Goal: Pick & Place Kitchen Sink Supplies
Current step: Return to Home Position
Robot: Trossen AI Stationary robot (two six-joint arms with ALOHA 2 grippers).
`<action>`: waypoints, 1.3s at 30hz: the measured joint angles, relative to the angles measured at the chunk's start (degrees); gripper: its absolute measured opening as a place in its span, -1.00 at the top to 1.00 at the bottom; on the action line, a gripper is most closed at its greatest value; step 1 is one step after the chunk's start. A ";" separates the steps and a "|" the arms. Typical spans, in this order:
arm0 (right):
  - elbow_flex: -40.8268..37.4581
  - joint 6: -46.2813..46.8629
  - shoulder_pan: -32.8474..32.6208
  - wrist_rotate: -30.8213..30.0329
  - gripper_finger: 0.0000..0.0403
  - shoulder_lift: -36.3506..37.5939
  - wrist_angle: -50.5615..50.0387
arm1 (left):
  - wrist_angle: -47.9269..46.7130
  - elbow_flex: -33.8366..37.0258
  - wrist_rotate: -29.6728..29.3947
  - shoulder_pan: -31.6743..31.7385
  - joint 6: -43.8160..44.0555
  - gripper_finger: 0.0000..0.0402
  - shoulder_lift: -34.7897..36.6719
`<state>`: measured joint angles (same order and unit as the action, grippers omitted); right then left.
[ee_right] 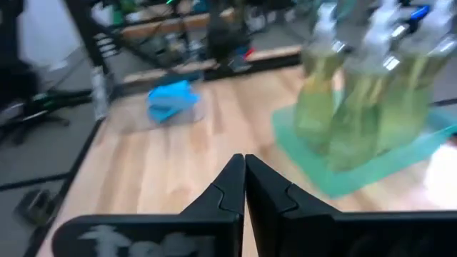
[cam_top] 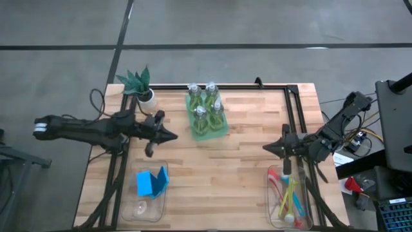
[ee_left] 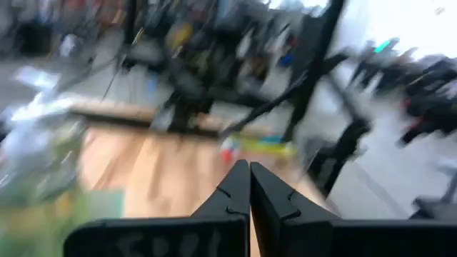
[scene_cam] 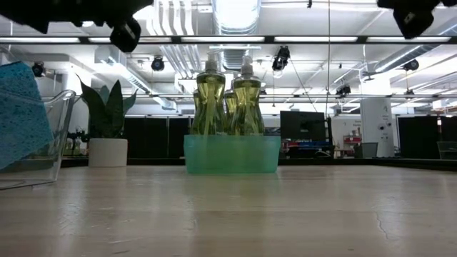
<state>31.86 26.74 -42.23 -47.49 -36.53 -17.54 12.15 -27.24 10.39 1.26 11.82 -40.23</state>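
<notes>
Since nothing of the supplies lies loose on the worktop (cam_top: 244, 167), the sorting looks finished. The step in hand is, by my judgement, the retreat of both arms to rest. The next move calls only for folding each arm back off the worktop, without brushing the bins or the tray.

The left arm (cam_top: 84, 129) reaches in level from the left edge, raised above the wood. The right arm (cam_top: 328, 135) reaches in from the right edge in the same way, its elbow bent outside that edge. They point toward each other, well apart.

At the front left corner the left clear bin (cam_top: 145, 209) holds the blue sponges (cam_top: 152, 182), standing on edge. At the front right corner the right clear bin (cam_top: 271, 193) holds the slim brushes (cam_top: 288, 193), red and yellow among them. Near the middle of the back edge, the green tray (cam_top: 207, 131) carries the four bottles (cam_top: 205, 106), upright and close together.

The left end effector (cam_top: 172, 136) hangs just beside the tray, fingers pressed together and empty. The right end effector (cam_top: 266, 148) hangs above the bin of brushes, likewise closed on nothing.
</notes>
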 joint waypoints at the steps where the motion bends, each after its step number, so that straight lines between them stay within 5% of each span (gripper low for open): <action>1: -1.11 -0.14 0.21 2.30 0.96 1.86 -0.30 | 3.99 1.53 1.05 0.05 0.49 0.99 0.38; 5: -5.36 -2.82 2.62 9.00 0.96 9.09 3.58 | 12.27 8.20 2.61 0.55 2.90 0.99 1.48; 13: -13.50 -10.84 7.71 18.92 0.96 23.79 7.25 | 14.39 12.99 2.91 2.27 1.39 1.00 3.44; 21: -21.65 -14.10 11.31 23.38 0.96 36.10 7.85 | 20.14 17.92 3.74 4.60 0.73 1.00 5.68; 32: -25.91 -15.54 13.51 25.20 0.96 36.54 7.18 | 27.58 26.60 4.63 5.03 1.50 1.00 7.06; 39: -20.91 -16.55 13.57 23.38 0.96 36.54 0.51 | 24.35 26.62 0.68 5.24 1.89 1.00 12.04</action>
<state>10.95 10.19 -28.67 -24.11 0.01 -17.02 36.51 -0.62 11.07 6.50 13.72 -28.20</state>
